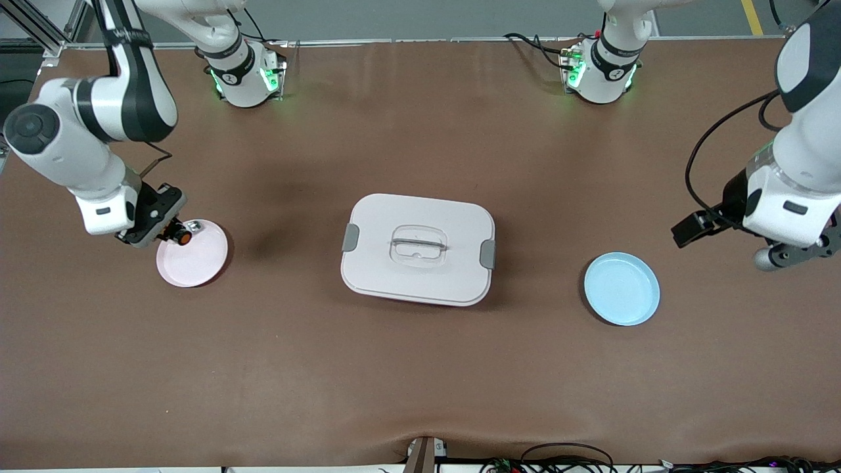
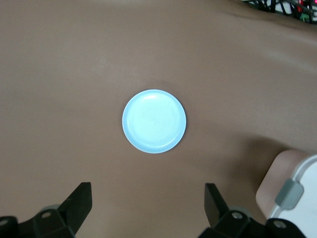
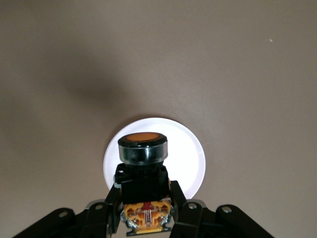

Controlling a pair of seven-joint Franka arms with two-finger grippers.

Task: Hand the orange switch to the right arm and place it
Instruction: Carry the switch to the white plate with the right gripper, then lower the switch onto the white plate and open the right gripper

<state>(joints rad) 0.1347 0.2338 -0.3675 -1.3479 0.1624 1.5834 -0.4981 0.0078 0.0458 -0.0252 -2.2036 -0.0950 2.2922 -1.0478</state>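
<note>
The right gripper (image 1: 172, 231) is clenched on the small black orange-capped switch (image 3: 143, 148), high above a round pink plate (image 1: 197, 259). The left gripper (image 2: 147, 204) hangs wide open, waiting, a round pale-blue plate (image 2: 154, 121) below it.

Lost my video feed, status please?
Right pincer shut on orange switch, over pink plate. Left pincer open, waiting above blue plate. Nothing in the way.

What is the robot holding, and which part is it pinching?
The right gripper holds the orange switch by its black and yellow body, below the orange cap, over the pink plate. The left gripper is open and holds nothing.
</note>
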